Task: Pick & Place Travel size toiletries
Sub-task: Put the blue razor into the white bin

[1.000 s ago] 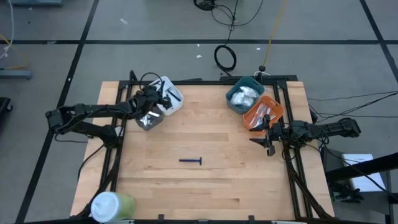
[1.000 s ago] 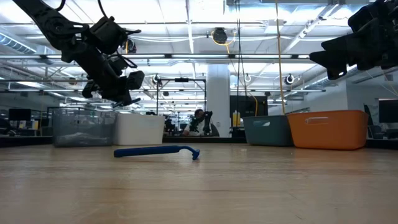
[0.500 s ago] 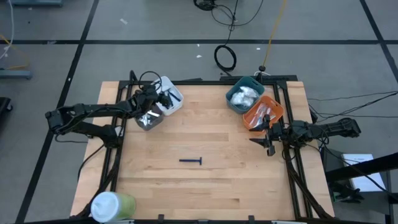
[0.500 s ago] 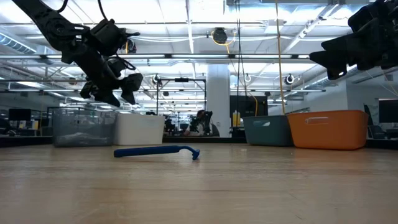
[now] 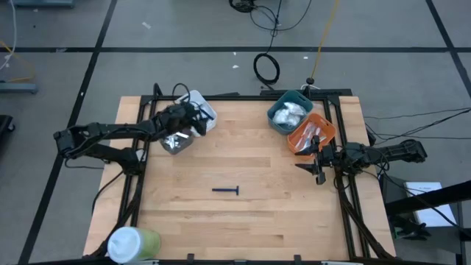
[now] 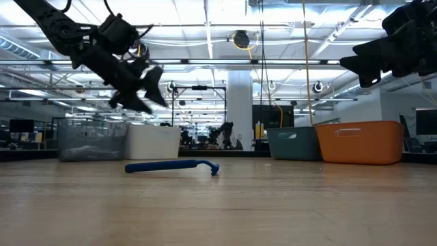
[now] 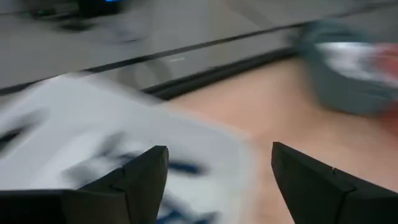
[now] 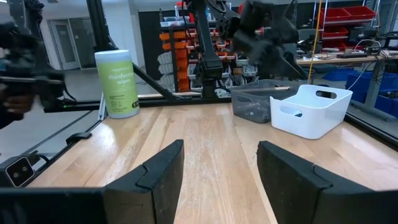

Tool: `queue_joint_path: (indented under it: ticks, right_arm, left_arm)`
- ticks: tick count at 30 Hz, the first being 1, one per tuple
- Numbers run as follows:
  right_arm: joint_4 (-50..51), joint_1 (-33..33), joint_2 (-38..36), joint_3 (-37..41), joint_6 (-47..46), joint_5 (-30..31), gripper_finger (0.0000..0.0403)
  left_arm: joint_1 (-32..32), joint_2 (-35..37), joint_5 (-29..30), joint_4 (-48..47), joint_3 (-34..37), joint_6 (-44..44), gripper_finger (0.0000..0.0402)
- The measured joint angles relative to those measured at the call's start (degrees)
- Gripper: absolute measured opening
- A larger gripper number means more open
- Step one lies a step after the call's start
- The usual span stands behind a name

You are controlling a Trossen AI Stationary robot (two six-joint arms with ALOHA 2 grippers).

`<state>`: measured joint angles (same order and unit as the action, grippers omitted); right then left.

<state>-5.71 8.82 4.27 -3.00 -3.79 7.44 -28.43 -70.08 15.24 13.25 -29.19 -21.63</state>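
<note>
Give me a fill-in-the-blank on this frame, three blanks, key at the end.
1. The dark blue stick lies alone on the bare ____ table top.
2. The left gripper hovers over the ____ bin, fingers apart.
3. The orange bin sits beside the ____ bin.

Missing words: wooden; white; teal

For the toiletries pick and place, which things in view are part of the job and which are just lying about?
Part of the job:
- blue razor, lying alone mid-table
- white bin and clear bin, under the open left gripper
- teal bin and orange bin, near the open, waiting right gripper

Lying about:
- wipes canister, at a table corner
- coiled cable on the floor
</note>
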Motion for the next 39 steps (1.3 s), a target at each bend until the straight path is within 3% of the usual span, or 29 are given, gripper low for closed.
queue_joint_path:
  ticks: [5,8,12,14,18,21,26,33,39]
  right_arm:
    - [0.0,0.0,0.0,0.0,0.0,0.0,0.0192]
    - [0.0,0.0,0.0,0.0,0.0,0.0,0.0192]
    - [0.0,0.0,0.0,0.0,0.0,0.0,0.0192]
    - [0.0,0.0,0.0,0.0,0.0,0.0,0.0192]
    - [0.0,0.0,0.0,0.0,0.0,0.0,0.0192]
    - [0.0,0.0,0.0,0.0,0.0,0.0,0.0192]
    - [0.0,0.0,0.0,0.0,0.0,0.0,0.0192]
    - [0.0,0.0,0.0,0.0,0.0,0.0,0.0192]
    - [0.0,0.0,0.0,0.0,0.0,0.0,0.0192]
  left_arm:
    - [4.4,0.0,-15.8,10.5,0.0,5.1,0.0255]
    - [8.5,0.0,-21.2,15.1,0.0,7.0,0.0247]
    - [15.7,0.0,-21.7,15.4,-1.3,8.2,0.0249]
    - [19.8,0.0,-20.7,7.3,-5.0,10.2,0.0253]
    - [28.5,-2.9,-9.7,-15.0,-15.4,17.0,0.0255]
    - [33.4,-7.3,-6.4,-23.4,-20.6,22.4,0.0255]
    - [36.6,-14.7,-8.5,-21.8,-22.2,27.7,0.0255]
    - [37.1,-23.9,-17.0,-16.7,-22.3,24.5,0.0255]
    - [39.3,-30.1,-17.2,-16.1,-22.3,24.5,0.0255]
